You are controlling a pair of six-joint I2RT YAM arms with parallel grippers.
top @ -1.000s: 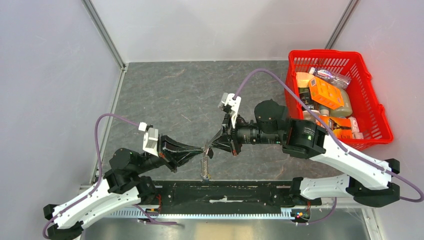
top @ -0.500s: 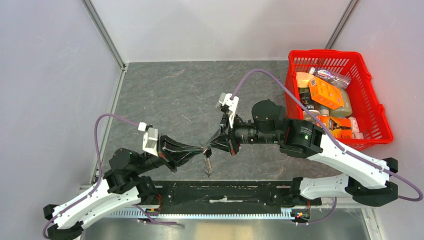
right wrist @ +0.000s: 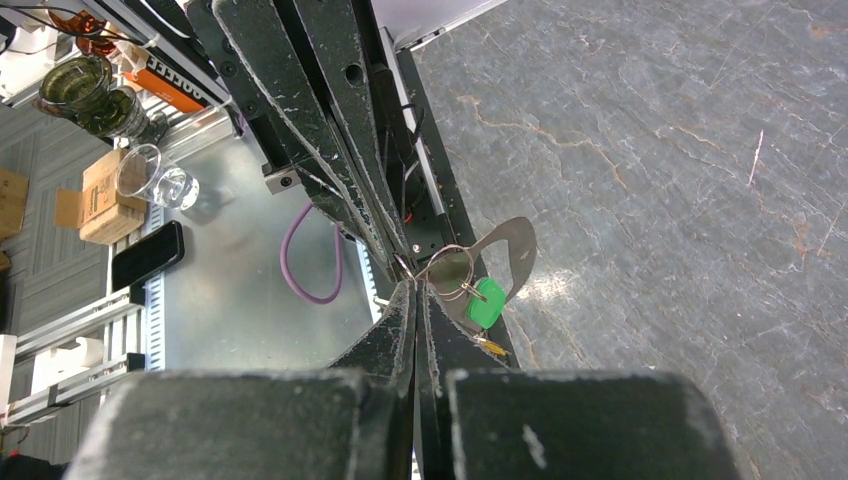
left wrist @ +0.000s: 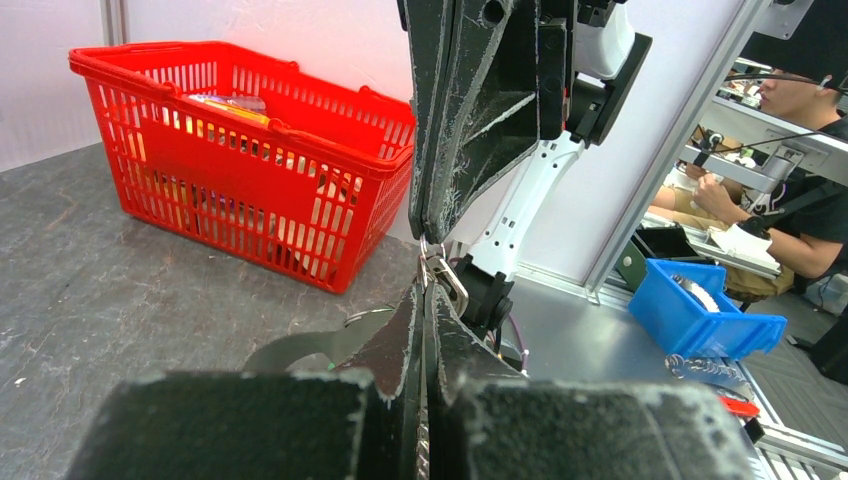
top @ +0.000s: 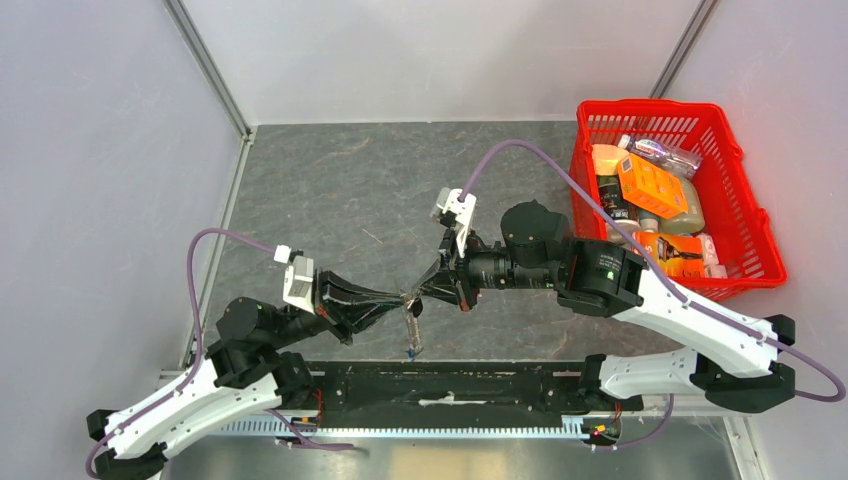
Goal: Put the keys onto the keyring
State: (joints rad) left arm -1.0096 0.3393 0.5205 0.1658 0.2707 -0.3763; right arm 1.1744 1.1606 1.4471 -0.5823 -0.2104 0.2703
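Labels in the basket (top: 680,103) are showing too small to read. The left fingers (top: 385,300) and right fingers (top: 436,285) are meeting tip-to-tip, both clenching the keyring (top: 410,303) above the table (top: 330,200), its chain (top: 410,330) hanging toward 6 o'clock.

My left gripper (top: 399,300) and right gripper (top: 424,291) block each other tip to tip; a red basket (top: 650,103) stands behind the right one; open table (top: 330,190) lies alongside.

Silver keyring (right wrist: 441,266) aloft, its green tag (right wrist: 487,303) just below.
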